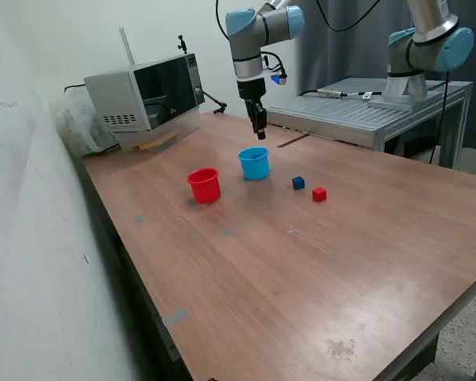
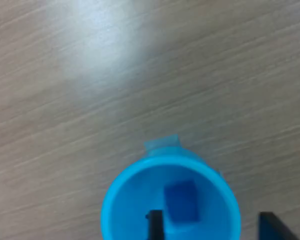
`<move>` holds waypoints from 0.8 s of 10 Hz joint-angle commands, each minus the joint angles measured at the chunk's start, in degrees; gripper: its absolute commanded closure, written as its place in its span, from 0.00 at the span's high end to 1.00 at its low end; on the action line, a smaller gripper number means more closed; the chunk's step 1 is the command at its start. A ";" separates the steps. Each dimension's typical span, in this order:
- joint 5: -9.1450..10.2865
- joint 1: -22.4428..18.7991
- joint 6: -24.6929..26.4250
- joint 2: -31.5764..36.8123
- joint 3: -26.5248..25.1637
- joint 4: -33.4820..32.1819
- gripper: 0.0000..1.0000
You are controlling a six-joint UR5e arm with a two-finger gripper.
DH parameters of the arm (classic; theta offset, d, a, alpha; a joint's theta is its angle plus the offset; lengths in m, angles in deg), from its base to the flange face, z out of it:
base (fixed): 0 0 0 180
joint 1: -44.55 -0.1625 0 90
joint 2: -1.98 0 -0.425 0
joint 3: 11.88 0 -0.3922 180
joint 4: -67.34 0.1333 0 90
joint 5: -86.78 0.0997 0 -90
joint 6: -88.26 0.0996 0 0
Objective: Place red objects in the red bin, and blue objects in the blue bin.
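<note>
The light-blue cup [image 1: 255, 163] stands on the wooden table, with the red cup [image 1: 205, 185] at its exterior view's left. My gripper [image 1: 259, 125] hangs straight above the blue cup, clear of its rim. In the wrist view the blue cup [image 2: 115, 200] is below me and a dark blue cube [image 2: 181, 202] lies inside it. My gripper [image 2: 212, 222] is open, its fingers apart and holding nothing. A second blue cube [image 1: 298, 182] and a red cube [image 1: 319, 194] lie on the table at the exterior view's right of the blue cup. The other red cube is not in view.
A microwave [image 1: 147, 91] stands at the table's back, at the exterior view's left. A second arm [image 1: 428, 48] stands on a metal bench [image 1: 365, 111] at the back right. A wall runs along the exterior view's left.
</note>
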 commanded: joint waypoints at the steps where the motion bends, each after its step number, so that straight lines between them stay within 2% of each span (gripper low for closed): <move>1: 0.02 0.22 0.00 -0.33 0.20 -0.11 1.00; 5: 0.10 -0.74 0.00 2.11 -0.15 0.24 1.00; 8: 0.36 -7.05 0.00 7.30 -1.80 0.15 1.00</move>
